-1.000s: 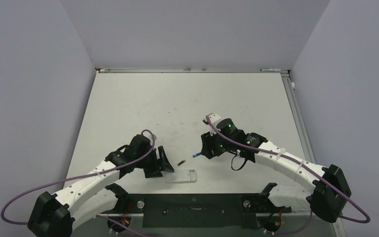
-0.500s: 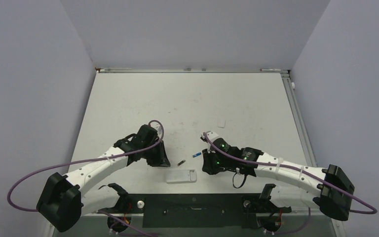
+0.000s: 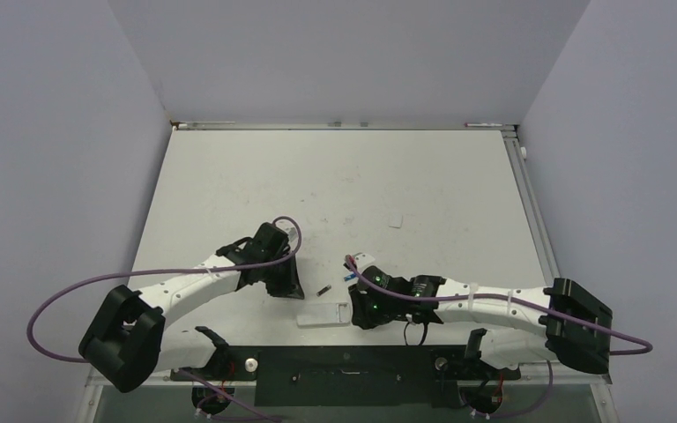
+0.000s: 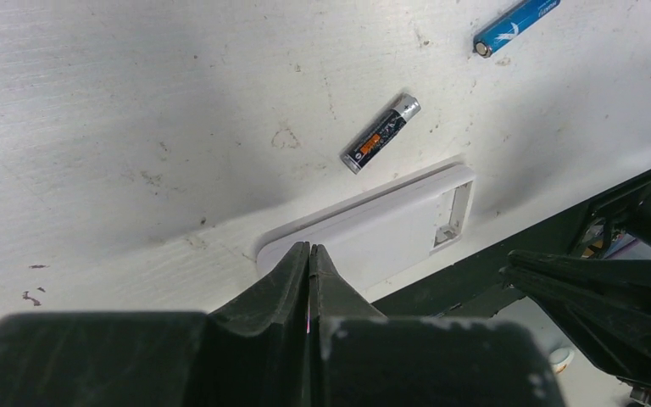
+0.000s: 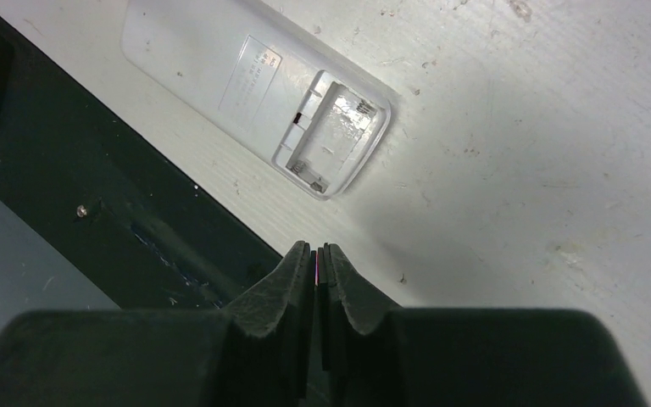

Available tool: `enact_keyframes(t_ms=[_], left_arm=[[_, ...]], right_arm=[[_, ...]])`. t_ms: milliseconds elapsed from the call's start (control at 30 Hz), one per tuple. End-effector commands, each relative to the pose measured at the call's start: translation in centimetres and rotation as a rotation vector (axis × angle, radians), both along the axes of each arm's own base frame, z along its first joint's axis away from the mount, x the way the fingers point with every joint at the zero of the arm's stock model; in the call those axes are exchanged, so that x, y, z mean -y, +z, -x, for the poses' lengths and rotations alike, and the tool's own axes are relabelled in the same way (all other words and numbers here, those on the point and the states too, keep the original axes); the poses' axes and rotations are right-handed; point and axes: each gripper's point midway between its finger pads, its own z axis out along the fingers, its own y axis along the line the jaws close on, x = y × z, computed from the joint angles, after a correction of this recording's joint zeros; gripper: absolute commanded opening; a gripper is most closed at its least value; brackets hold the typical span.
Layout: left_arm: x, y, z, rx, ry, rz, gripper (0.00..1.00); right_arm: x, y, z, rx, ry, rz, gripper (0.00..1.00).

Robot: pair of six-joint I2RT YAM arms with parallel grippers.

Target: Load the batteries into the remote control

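The white remote control (image 3: 324, 315) lies back-up near the table's front edge, its empty battery bay (image 5: 332, 131) uncovered at the right end. A dark battery (image 3: 323, 290) rests just behind it, and a blue battery (image 3: 350, 277) a little further back right. My left gripper (image 3: 293, 293) is shut and empty, its tips (image 4: 309, 248) at the remote's (image 4: 373, 233) left end. My right gripper (image 3: 359, 317) is also shut on nothing, low by the remote's (image 5: 254, 76) right end, with its tips (image 5: 315, 250) just short of the table's front edge.
The black mounting plate (image 3: 344, 366) runs along the near edge, right below the remote. A tiny white square piece (image 3: 396, 222) lies further back on the table. Grey walls enclose the left, back and right sides.
Both grippers have closed. The right arm has swung toward the near edge, down beside the remote's right end. The left gripper has shifted slightly back, by the remote's left end.
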Motion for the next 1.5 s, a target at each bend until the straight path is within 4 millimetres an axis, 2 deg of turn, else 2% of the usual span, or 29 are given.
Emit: enact_keyframes(t_ms=[0, 367, 767, 1167, 1467], left_arm=[[0.5, -0.6, -0.4, 0.032, -0.025, 0.017, 0.00], [0.7, -2.2, 0.7, -0.020, -0.034, -0.002, 0.00], [2.1, -3.1, 3.1, -0.063, -0.082, -0.007, 0.00], [4.5, -3.0, 4.4, -0.072, -0.111, 0.016, 0.00], [5.7, -2.9, 4.2, -0.066, -0.096, 0.034, 0.00]], right_arm=[[-1.3, -0.3, -0.3, 0.015, -0.020, -0.027, 0.09], [-1.9, -2.4, 0.3, -0.008, 0.013, 0.023, 0.09], [-2.3, -3.4, -1.0, 0.019, -0.042, 0.064, 0.09], [-1.0, -2.9, -3.7, 0.076, -0.172, 0.096, 0.09], [0.5, -2.4, -4.7, 0.070, -0.231, 0.076, 0.09]])
